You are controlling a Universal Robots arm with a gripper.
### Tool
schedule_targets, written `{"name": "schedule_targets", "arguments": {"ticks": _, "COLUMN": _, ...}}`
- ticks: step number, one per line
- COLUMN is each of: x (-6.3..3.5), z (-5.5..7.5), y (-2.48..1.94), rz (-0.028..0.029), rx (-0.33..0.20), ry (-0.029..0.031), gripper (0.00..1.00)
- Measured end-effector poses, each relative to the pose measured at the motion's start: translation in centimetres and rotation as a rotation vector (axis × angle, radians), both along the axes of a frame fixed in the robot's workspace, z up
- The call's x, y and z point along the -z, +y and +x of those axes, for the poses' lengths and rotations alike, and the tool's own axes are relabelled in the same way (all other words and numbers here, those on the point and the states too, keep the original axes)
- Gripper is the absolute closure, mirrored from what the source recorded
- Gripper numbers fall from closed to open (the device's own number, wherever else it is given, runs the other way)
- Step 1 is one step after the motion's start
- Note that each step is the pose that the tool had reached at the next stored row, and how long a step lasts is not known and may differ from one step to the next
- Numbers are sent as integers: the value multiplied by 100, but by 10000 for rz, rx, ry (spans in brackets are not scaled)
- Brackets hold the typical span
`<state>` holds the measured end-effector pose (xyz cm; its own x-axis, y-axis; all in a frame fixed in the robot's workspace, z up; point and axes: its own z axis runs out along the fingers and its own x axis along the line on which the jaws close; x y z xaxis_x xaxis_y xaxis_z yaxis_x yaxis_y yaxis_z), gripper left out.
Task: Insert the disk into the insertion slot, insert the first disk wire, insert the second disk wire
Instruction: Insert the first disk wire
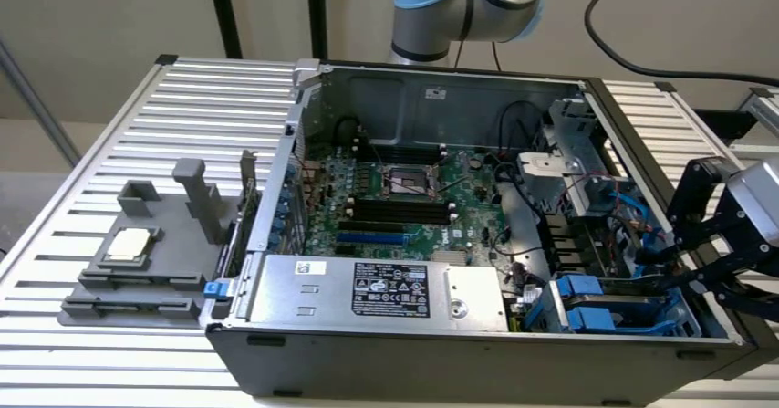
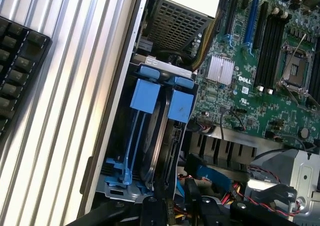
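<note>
The open computer case (image 1: pixel 487 353) lies on the ribbed table. The insertion slot (image 1: pixel 608 312) is a blue-grey cage with blue latch tabs in the case corner at the exterior view's right. In the wrist view the cage (image 2: pixel 117 178) holds the disk (image 2: pixel 152 146), which stands on edge inside, its blue carrier rails (image 2: pixel 132 136) beside it and two blue tabs (image 2: pixel 145 94) at its end. My gripper (image 1: pixel 681 276) hangs at the case's right wall, just above the cage's cable end. Its black body (image 2: pixel 175 213) sits over loose blue, red and yellow wires (image 2: pixel 212 175).
A silver power-supply box (image 1: pixel 365 289) fills the case's near side, with the green motherboard (image 1: pixel 402 198) behind it. A grey metal bracket with a white tag (image 1: pixel 548 166) stands behind the cage. A grey fixture holding a chip (image 1: pixel 134 253) lies on the table's left. A keyboard (image 2: pixel 20 71) lies outside the case.
</note>
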<state>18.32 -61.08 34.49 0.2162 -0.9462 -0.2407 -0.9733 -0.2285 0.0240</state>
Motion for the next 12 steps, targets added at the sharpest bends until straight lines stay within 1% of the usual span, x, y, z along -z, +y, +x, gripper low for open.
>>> {"name": "schedule_targets", "arguments": {"ticks": 6, "x": 0, "z": 0, "y": 0, "rz": 0, "rx": -82, "ry": 0, "gripper": 70}}
{"name": "schedule_targets", "arguments": {"ticks": 8, "x": 0, "z": 0, "y": 0, "rz": -1, "rx": -97, "ry": 0, "gripper": 72}}
{"name": "schedule_targets", "arguments": {"ticks": 9, "x": 0, "z": 1, "y": 0, "rz": -1, "rx": -101, "ry": 0, "gripper": 80}}
{"name": "schedule_targets", "arguments": {"ticks": 12, "x": 0, "z": 1, "y": 0, "rz": -1, "rx": -104, "ry": 0, "gripper": 80}}
